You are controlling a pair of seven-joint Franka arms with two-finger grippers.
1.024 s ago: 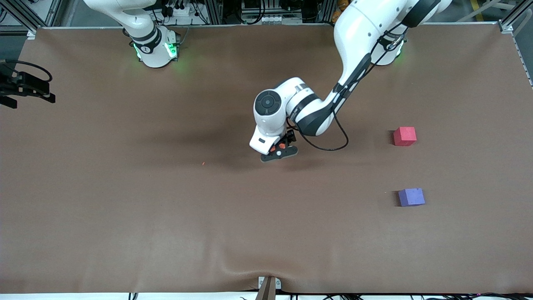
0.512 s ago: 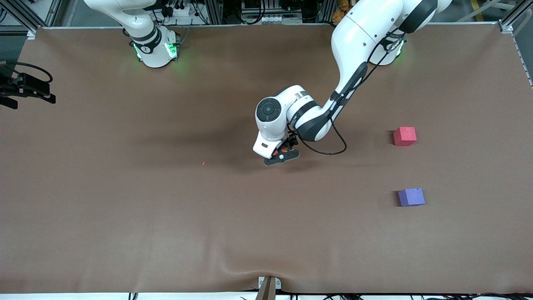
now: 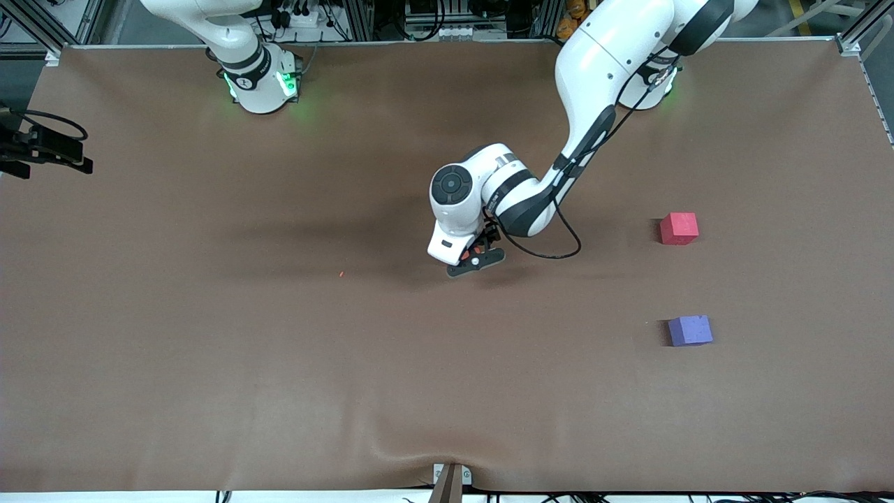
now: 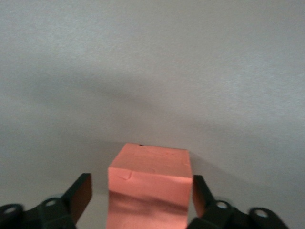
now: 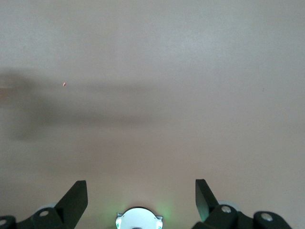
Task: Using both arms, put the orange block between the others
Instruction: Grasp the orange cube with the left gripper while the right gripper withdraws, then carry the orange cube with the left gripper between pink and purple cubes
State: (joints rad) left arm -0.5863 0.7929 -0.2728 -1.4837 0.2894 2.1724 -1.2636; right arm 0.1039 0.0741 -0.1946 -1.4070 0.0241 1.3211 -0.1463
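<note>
I see the orange block [image 4: 148, 188], a small matte cube, resting mid-desk between the left end effector's [image 4: 142, 196] fingers, one touching it, a narrow gap at the other. The pinkish-red cube [image 3: 679, 228] and the purple-blue cube [image 3: 690, 330] sit well apart toward the left arm's end, the purple-blue one nearer the front camera.

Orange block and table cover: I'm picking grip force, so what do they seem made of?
Orange block: probably soft foam, matte; dull faces with faint dents and a slightly rounded edge. Table cover: seemingly brown felt-like cloth, matte; no glare, and a wrinkle at the edge nearest the front camera.
</note>
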